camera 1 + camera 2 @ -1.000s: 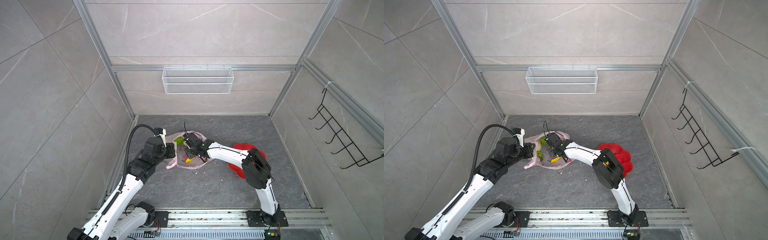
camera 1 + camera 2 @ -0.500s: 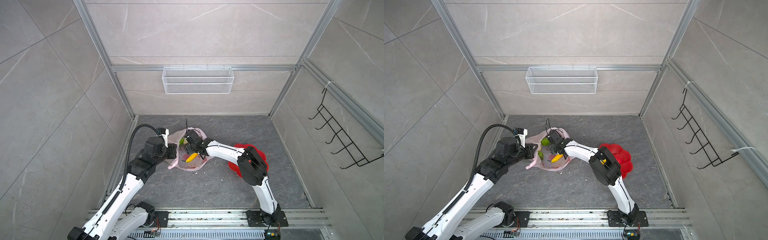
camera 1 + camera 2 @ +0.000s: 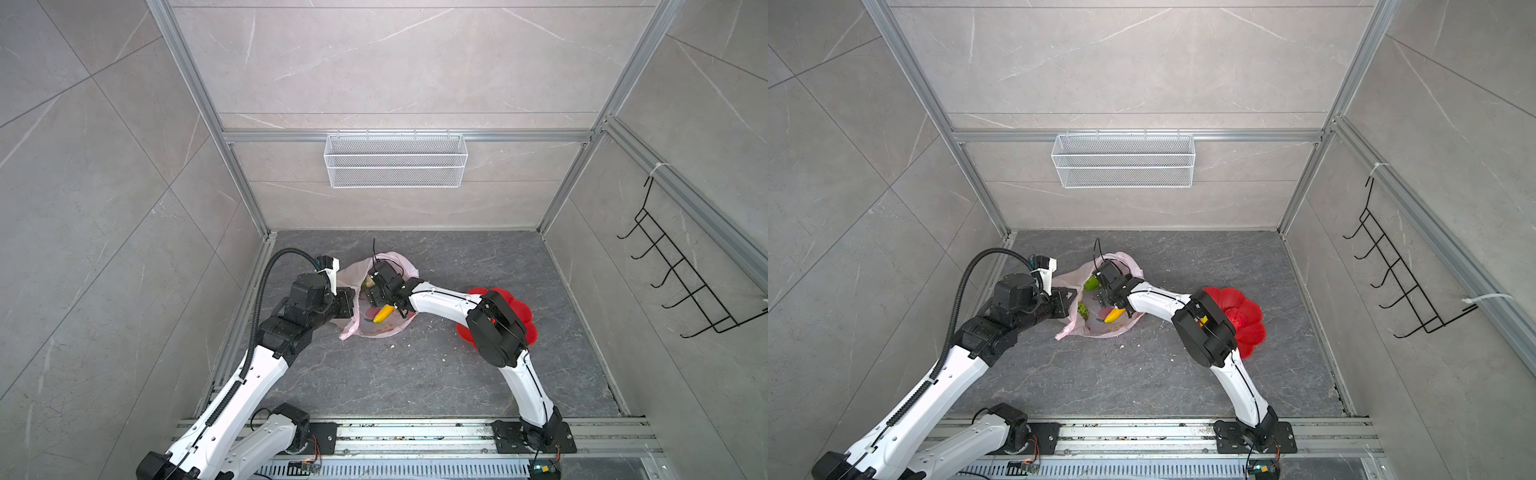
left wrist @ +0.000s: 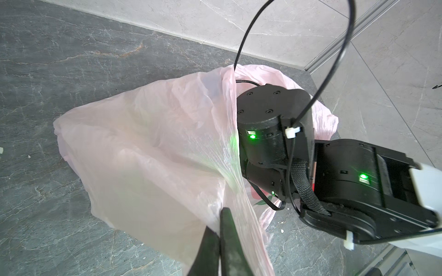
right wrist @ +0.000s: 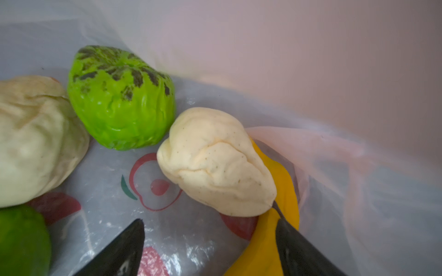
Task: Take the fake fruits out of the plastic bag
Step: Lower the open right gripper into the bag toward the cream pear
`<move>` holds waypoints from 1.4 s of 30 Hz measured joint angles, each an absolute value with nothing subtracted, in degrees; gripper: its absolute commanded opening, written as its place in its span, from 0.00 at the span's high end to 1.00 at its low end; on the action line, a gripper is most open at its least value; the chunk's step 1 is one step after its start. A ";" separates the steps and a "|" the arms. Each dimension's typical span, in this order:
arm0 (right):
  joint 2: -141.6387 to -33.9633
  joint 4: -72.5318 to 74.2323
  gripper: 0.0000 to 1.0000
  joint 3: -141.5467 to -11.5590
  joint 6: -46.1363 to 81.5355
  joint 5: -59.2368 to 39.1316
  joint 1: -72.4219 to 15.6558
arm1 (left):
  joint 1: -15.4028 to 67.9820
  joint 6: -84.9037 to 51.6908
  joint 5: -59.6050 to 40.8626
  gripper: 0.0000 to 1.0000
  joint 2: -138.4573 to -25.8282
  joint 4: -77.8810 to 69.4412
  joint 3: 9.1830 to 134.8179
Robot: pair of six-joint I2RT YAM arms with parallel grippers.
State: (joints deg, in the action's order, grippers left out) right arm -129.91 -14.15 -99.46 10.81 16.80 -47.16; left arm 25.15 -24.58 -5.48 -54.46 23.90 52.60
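Pink see-thru plastic bag (image 3: 386, 330) is lying on the counter (image 3: 415, 374), left of centre, nearer the back edge than the front.

L jaws are pressing together on the bag's rim film (image 4: 143, 148), tensioning it so the mouth is gaping. R jaws are sitting inside the bag, spread wide, gripping nothing. One tip is touching the banana (image 5: 284, 181); the other is over bare film.

All fruits I can see are inside the bag: cream lump (image 5: 215, 165) lying on the banana just ahead of the R jaws, green ball (image 5: 119, 100) beside it, 2nd cream lump (image 5: 35, 138), 2nd green ball (image 5: 21, 239). Red plate (image 3: 523, 311) is sitting toward the right edge, partly hidden by the R arm.

Step, prob.: lining up a pick in the bag; nothing seems to be out yet.

Next, imo: centre on the cream lump or banana, close w/o pinching film, lift out thru the mouth while the L clamp is holding. Lump looks lumpy/slick, could be slipping.
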 measured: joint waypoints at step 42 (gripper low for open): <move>-141.78 -23.70 0.13 -120.79 12.43 14.66 -46.04 | 25.15 -23.99 -7.97 1.00 -54.06 22.70 52.60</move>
State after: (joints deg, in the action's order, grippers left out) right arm -141.78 -23.70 -120.79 12.43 14.66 -46.04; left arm 25.15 -23.99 -7.97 -54.06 22.70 52.60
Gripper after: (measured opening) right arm 0.871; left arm 0.048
